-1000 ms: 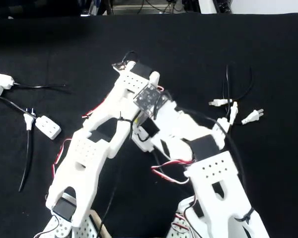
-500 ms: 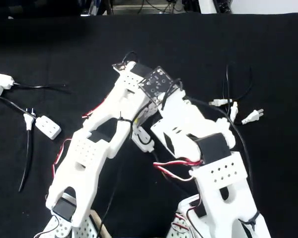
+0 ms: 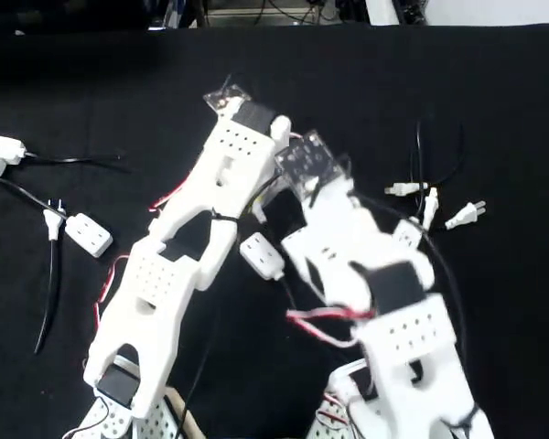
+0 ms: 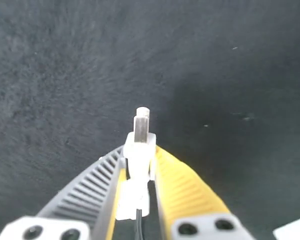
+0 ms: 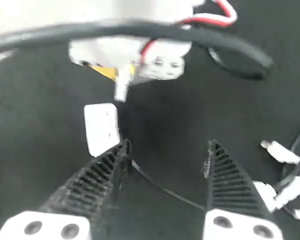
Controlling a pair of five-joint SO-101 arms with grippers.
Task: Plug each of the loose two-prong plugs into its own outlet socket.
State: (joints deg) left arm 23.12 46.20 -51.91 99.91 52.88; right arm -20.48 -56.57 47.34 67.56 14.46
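Note:
My left gripper (image 4: 140, 152) is shut on a white two-prong plug (image 4: 139, 145), prongs pointing away over the black cloth. In the right wrist view that left gripper (image 5: 121, 82) hangs just above a white outlet socket (image 5: 101, 129) with the plug's tip pointing down at it, apart from it. The same socket (image 3: 263, 256) lies between the two arms in the high view. My right gripper (image 5: 165, 152) is open, its black fingers (image 5: 112, 165) beside the socket and holding nothing. Three loose plugs (image 3: 430, 203) lie at the right.
At the left lie another socket (image 3: 89, 234) with a plug (image 3: 53, 220) next to it, and a white block (image 3: 0, 152) on a cord. Black cords (image 3: 421, 155) run around the loose plugs. The black cloth (image 3: 494, 110) covers the whole table.
The right arm's wrist has swung up and to the right, uncovering the middle socket. The left arm's wrist has shifted slightly farther back, with the plug still in its gripper.

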